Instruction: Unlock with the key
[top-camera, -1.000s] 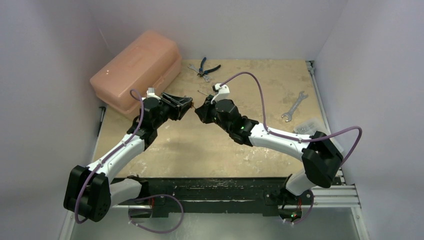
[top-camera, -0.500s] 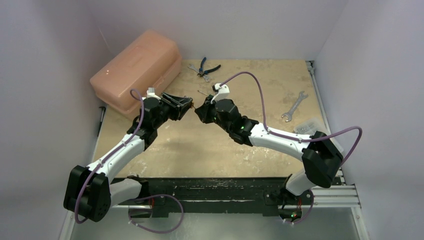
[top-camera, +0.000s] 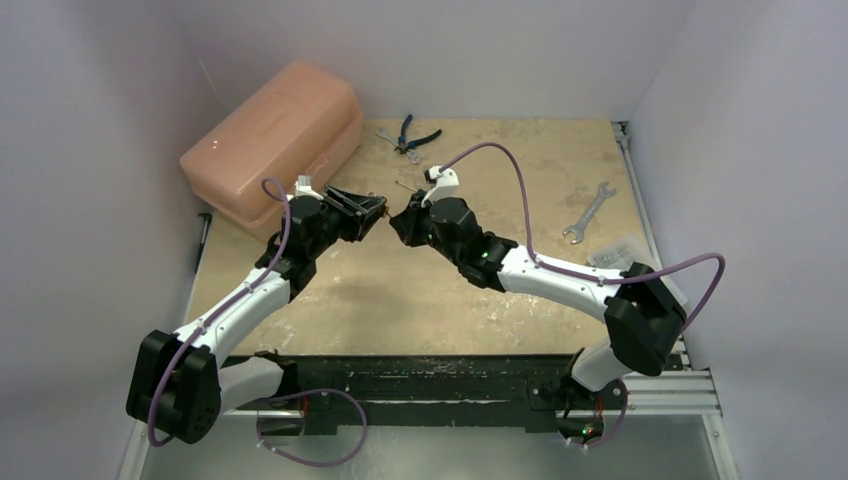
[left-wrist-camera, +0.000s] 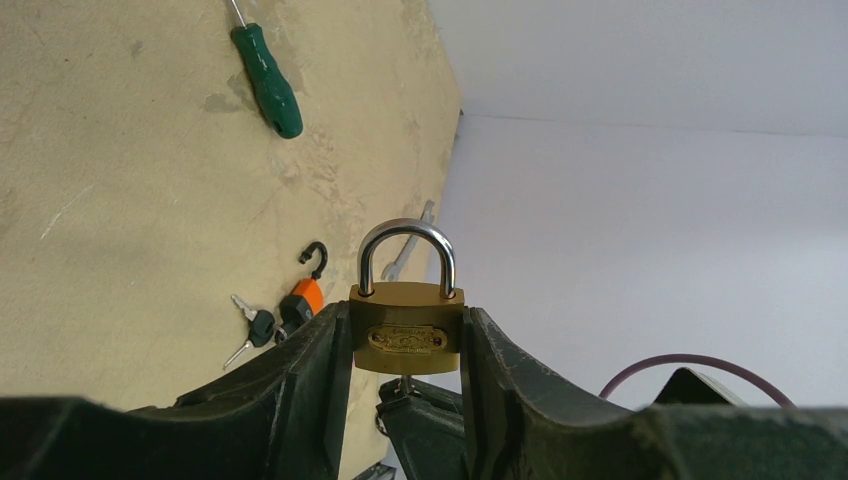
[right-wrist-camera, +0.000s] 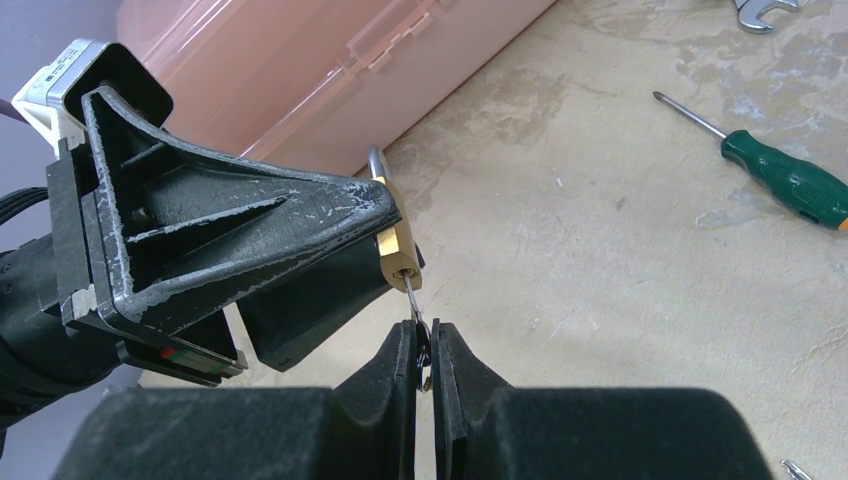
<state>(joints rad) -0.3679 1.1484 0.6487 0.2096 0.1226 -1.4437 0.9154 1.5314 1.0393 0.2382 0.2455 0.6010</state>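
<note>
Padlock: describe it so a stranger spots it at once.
Find the pink box at far left; in front of it the left gripper clamps the padlock. Unlike the orange lock lying on the table, it is brass, with a key in its base.

A pink plastic toolbox (top-camera: 275, 140) lies closed at ten o'clock on the worn tan table (top-camera: 420, 300). Blue-handled pliers (top-camera: 414, 136) sit at twelve o'clock near the back wall. An open-ended wrench (top-camera: 588, 212) lies at three o'clock. A green-handled screwdriver (right-wrist-camera: 788, 184) lies flat near the table's middle.
</note>
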